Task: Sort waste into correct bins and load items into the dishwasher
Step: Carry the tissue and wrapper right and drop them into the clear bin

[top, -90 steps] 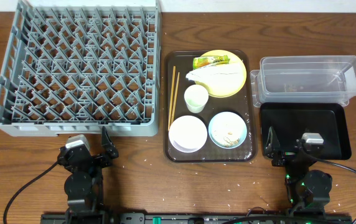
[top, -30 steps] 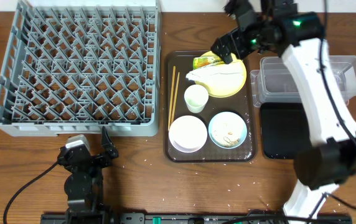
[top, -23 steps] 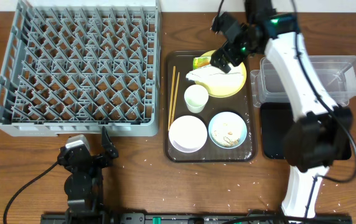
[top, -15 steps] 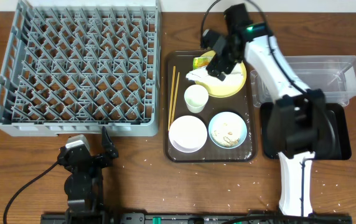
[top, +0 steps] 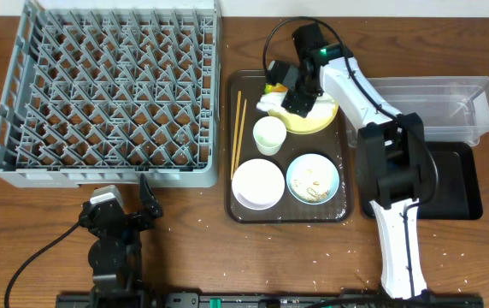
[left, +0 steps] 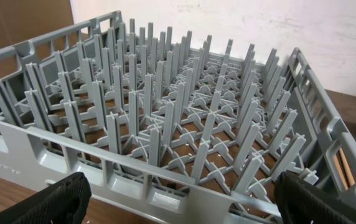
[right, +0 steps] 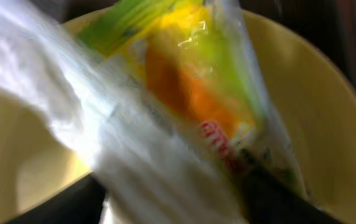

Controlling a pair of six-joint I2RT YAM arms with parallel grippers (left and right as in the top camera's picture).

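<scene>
My right gripper (top: 293, 92) is down over the yellow plate (top: 320, 116) at the back of the brown tray. In the right wrist view its dark fingers (right: 60, 204) stand on either side of the white napkin (right: 122, 146) and the green-yellow wrapper (right: 196, 93), jaws still apart, the picture blurred. The wrapper (top: 274, 86) and napkin (top: 268, 103) peek out beside the gripper. My left gripper (left: 178, 202) rests open before the grey dishwasher rack (left: 184, 124). A white cup (top: 269, 134), white bowl (top: 257, 183), blue bowl (top: 313, 177) with scraps and chopsticks (top: 237, 128) lie on the tray.
The dishwasher rack (top: 108, 85) fills the left of the table. A clear tub (top: 437, 107) and a black tray (top: 458, 184) sit at the right, partly behind my right arm. The brown serving tray (top: 231, 205) lies between them. Rice grains dot the table front.
My right arm has swung left and down from above the black tray onto the napkin and wrapper, its jaws narrowing. The left arm has not moved.
</scene>
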